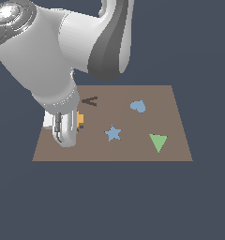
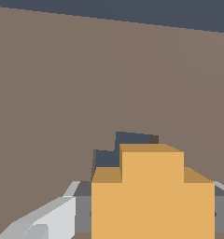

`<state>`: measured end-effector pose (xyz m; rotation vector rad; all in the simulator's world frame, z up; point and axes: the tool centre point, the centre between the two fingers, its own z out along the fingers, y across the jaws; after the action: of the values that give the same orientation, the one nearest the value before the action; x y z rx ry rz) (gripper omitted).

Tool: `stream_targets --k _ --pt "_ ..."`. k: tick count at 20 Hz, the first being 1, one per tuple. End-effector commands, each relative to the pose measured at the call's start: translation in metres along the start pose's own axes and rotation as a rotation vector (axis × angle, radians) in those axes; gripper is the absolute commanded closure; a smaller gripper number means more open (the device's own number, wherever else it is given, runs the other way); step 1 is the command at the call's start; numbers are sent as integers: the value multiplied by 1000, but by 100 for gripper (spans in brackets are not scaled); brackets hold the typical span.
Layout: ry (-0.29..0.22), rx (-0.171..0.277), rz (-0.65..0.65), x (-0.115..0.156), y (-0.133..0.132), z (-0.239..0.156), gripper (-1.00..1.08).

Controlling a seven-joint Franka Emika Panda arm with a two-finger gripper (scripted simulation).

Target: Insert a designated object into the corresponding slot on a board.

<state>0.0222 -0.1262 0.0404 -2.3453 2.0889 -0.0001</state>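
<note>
The orange cross piece [image 2: 151, 196] fills the near part of the wrist view, held between my gripper's [image 2: 151, 219] grey fingers [image 2: 82, 210], which are shut on its two sides. Just beyond the piece, part of the dark cross-shaped slot [image 2: 128, 145] shows in the brown board [image 2: 62, 93]; the piece covers the remainder. In the exterior view the gripper [image 1: 73, 125] is low over the left part of the board [image 1: 133, 150], and only an edge of the orange piece [image 1: 80, 118] shows beside the hand. Whether the piece touches the board cannot be told.
On the board lie a dark A-shaped cutout [image 1: 90, 101], a blue heart [image 1: 138, 106], a blue star [image 1: 113, 133] and a green triangle [image 1: 158, 142]. The arm's large white links [image 1: 44, 51] hang over the board's far left corner.
</note>
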Motion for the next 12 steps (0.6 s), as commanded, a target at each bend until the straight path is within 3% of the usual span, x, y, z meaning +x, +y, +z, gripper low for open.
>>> stream_targets --k 1,12 --pt "0 0 42 2 -2 0 108" --pt "0 0 102 5 -4 0 108"
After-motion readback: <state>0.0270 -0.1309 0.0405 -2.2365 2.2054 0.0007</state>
